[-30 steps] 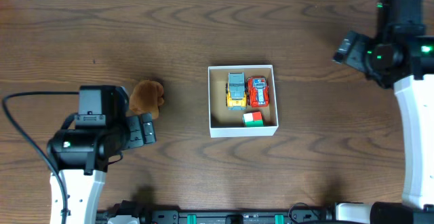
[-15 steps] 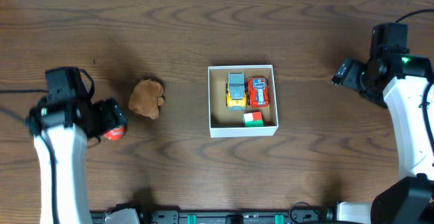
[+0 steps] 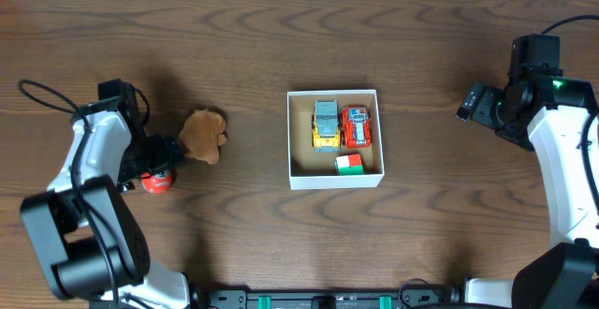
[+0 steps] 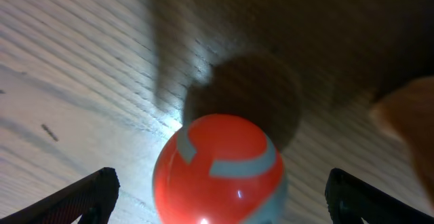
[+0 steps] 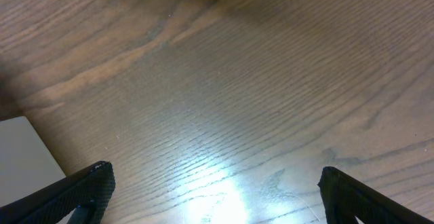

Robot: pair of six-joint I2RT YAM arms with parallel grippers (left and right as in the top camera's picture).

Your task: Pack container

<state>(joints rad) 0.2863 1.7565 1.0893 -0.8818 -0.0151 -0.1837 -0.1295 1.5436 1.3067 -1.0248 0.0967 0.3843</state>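
The container (image 3: 335, 178) is a shallow white box with a tan floor at the table's middle. It holds a yellow toy car (image 3: 325, 125), a red toy car (image 3: 357, 126) and a red-and-green block (image 3: 348, 164). A red ball with grey stripes (image 3: 157, 181) lies on the table at the left. My left gripper (image 3: 159, 162) is open right over it; in the left wrist view the ball (image 4: 218, 170) sits between the spread fingers (image 4: 218, 197). A brown plush toy (image 3: 202, 136) lies just right of the ball. My right gripper (image 3: 479, 101) is open and empty at the right (image 5: 217, 193).
The wooden table (image 3: 449, 215) stretches around the box. The plush toy's edge shows at the right of the left wrist view (image 4: 407, 115). A corner of the white box shows at the left of the right wrist view (image 5: 24, 163).
My left arm has swung around and its gripper has come down over the red ball, which has stayed in place. The right arm has barely shifted.
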